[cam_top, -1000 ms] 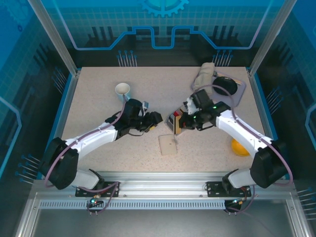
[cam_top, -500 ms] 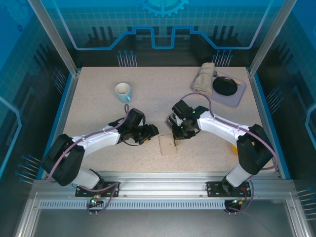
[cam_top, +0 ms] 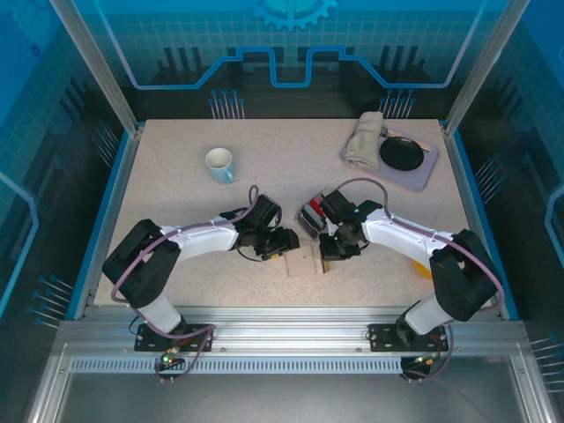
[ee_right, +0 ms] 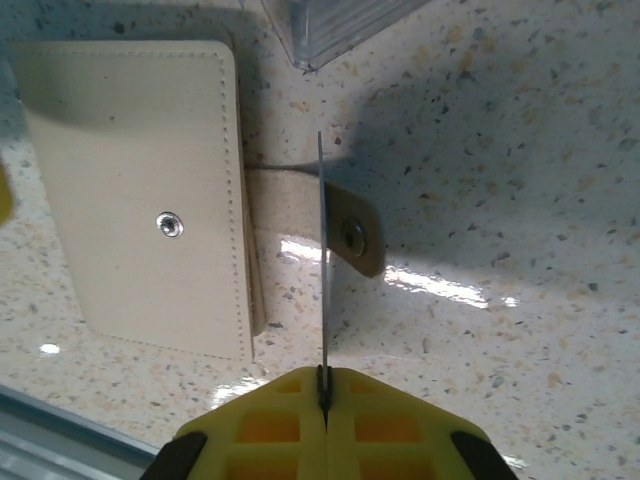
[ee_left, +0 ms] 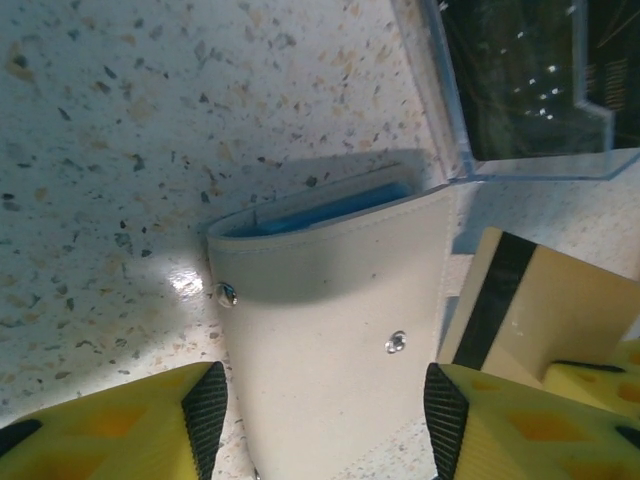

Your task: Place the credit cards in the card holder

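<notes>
The right gripper point(ee_right: 322, 385) has its yellow fingers pressed together on a thin tan plastic card point(ee_left: 570, 300) with a black stripe. It holds the card on edge, just right of the flat beige stitched card holder point(ee_right: 140, 190) and directly above its loose strap tab point(ee_right: 352, 238). The left gripper point(ee_left: 325, 410) is spread, its black pads astride the card holder, which lies folded in the near middle of the table. A sliver of table shows beside one pad, so it seems unclamped.

The card may catch the strap tab or the flap and push the unpinned case sideways. The stiff, slick card could also pivot in so narrow a pinch.

The holder has soft leather-like panels, small metal snap studs point(ee_right: 170, 224) and a blue lining at its far mouth. Beyond sits a rigid clear plastic box point(ee_right: 330, 25) on the glossy speckled stone-look table point(ee_right: 520, 150).
</notes>
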Robot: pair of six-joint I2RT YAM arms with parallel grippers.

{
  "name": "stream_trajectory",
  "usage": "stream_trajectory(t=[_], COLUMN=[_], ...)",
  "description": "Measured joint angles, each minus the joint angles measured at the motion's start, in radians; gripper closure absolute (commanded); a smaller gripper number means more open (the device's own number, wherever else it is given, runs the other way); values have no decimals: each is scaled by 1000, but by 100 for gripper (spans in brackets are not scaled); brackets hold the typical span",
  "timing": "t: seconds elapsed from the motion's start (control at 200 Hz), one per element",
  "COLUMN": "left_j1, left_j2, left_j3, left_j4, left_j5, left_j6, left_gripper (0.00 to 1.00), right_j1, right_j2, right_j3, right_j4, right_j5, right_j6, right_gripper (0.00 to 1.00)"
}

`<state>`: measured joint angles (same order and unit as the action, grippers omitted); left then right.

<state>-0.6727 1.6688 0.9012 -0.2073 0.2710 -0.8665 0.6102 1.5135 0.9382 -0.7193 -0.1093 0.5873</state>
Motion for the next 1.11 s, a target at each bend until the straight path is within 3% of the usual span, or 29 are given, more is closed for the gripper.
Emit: stream_trajectory(t=[0.09, 0.34, 0.93, 1.105], left_j1=[-6, -8, -30, -70], left_j2=[10, 35, 106, 117], left_j3=[7, 8, 80, 80], left_j4=[-21, -33, -53, -7], left_j5=[-16, -21, 3, 75], left_j6=[11, 39, 100, 116], left_gripper=[35, 35, 40, 38], right_j1=[-35, -96, -101, -146], right_j2=[-17, -20, 10, -60], right_j3=[-25, -42, -52, -122], right_j4=[33, 98, 126, 137], right_j5=[-56, -195, -264, -323], right_j6=[8, 11, 11, 14], right_gripper=[100, 100, 100, 100])
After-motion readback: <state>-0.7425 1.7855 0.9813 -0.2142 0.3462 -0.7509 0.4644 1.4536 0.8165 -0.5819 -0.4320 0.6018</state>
